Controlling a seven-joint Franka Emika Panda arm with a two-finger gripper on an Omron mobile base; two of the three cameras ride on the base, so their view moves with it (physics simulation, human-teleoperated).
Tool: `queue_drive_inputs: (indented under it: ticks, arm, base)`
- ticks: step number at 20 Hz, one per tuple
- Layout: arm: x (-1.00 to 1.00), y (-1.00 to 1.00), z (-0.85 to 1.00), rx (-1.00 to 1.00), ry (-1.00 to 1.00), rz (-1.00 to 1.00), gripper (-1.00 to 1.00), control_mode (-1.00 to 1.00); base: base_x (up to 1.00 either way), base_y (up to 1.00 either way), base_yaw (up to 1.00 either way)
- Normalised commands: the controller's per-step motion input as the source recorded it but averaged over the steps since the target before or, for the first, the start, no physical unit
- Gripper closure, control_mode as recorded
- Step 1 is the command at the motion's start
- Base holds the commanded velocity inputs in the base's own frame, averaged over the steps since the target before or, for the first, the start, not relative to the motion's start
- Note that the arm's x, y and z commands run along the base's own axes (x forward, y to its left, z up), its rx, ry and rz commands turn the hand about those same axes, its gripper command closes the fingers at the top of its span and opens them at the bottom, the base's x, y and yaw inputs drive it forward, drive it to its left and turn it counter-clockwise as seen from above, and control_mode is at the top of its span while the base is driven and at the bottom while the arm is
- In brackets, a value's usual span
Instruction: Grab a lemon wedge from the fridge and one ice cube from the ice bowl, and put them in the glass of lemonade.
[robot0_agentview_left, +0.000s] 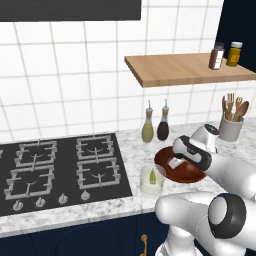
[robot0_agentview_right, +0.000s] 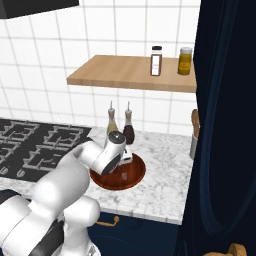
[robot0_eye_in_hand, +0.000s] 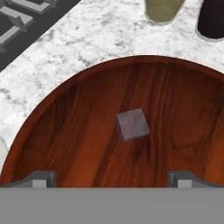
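The reddish-brown wooden ice bowl (robot0_agentview_left: 189, 173) (robot0_agentview_right: 128, 178) (robot0_eye_in_hand: 74, 135) sits on the marble counter right of the stove. One pale grey ice cube (robot0_eye_in_hand: 132, 124) lies near its middle. My gripper (robot0_agentview_left: 174, 162) (robot0_agentview_right: 126, 159) (robot0_eye_in_hand: 113, 179) hangs just above the bowl, pointing down at the cube, open, with nothing between its fingertips (robot0_eye_in_hand: 42, 178). The glass of lemonade (robot0_agentview_left: 152, 181) stands left of the bowl near the counter's front edge. A small yellow-green lemon wedge (robot0_agentview_left: 152, 175) shows inside it. The fridge is out of view.
Two slim bottles (robot0_agentview_left: 155, 125) (robot0_agentview_right: 120, 126) stand just behind the bowl. A grey utensil crock (robot0_agentview_left: 230, 125) is at the back right, a gas hob (robot0_agentview_left: 60, 167) on the left. A wooden shelf (robot0_agentview_left: 185, 70) with spice jars hangs above. A dark navy cabinet side (robot0_agentview_right: 225, 125) rises close on the right.
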Motion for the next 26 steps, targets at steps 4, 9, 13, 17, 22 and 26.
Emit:
queue_drive_inputs:
  ticks: [4,9,13,17,22,26]
  arm:
    - [0.32,0.0,-0.08,0.0,0.0,0.0,-1.0,-1.0]
    - [0.25,0.0,-0.01,0.0,0.0,0.0,-1.0,-1.0]
    - [0.15,0.0,-0.17,0.0,0.0,0.0,-1.0,-1.0]
    - [0.13,0.0,-0.32,0.0,0.0,0.0,-1.0,-1.0]
    - [0.2,0.0,-0.23,0.0,0.0,0.0,-1.0,-1.0]
    - [0.17,0.0,-0.15,0.0,0.0,0.0,-1.0,-1.0]
  base:
    - [0.0,0.0,0.0]
    - [0.0,0.0,0.0]
    - [0.0,0.0,0.0]
    - [0.0,0.0,0.0]
    - [0.0,0.0,0.0]
    - [0.0,0.0,0.0]
